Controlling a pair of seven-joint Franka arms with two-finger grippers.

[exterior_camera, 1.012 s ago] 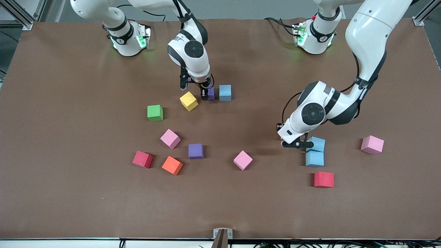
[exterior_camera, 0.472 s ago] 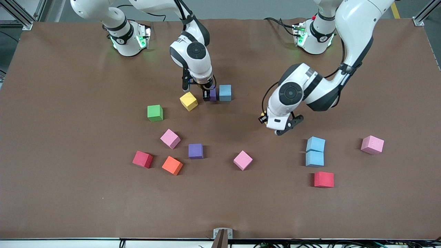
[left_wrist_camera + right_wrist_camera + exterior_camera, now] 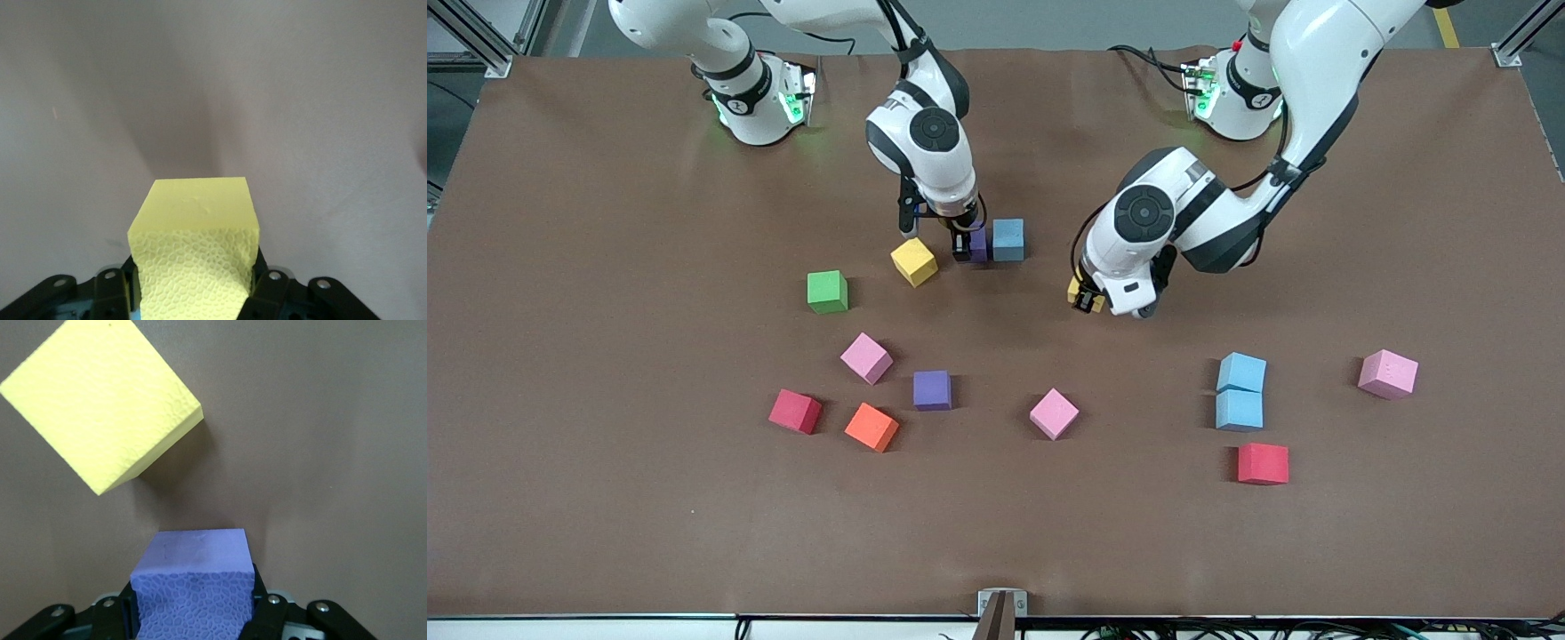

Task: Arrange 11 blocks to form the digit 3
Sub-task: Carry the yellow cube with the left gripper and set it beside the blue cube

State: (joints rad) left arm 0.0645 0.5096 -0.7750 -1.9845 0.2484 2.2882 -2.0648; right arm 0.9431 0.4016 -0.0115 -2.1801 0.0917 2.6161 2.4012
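My right gripper is shut on a purple block, low at the table beside a light blue block. In the right wrist view the purple block sits between the fingers, with a loose yellow block close by. My left gripper is shut on a yellow block, over bare table toward the middle. That block fills the jaws in the left wrist view. A digit 3 is out of view.
Loose cubes on the brown table: yellow, green, pink, purple, red, orange, pink. Toward the left arm's end lie two touching light blue, red, pink.
My left arm has swung from beside the two light blue cubes toward the table's middle, carrying the yellow block. The right gripper has barely shifted with the purple block.
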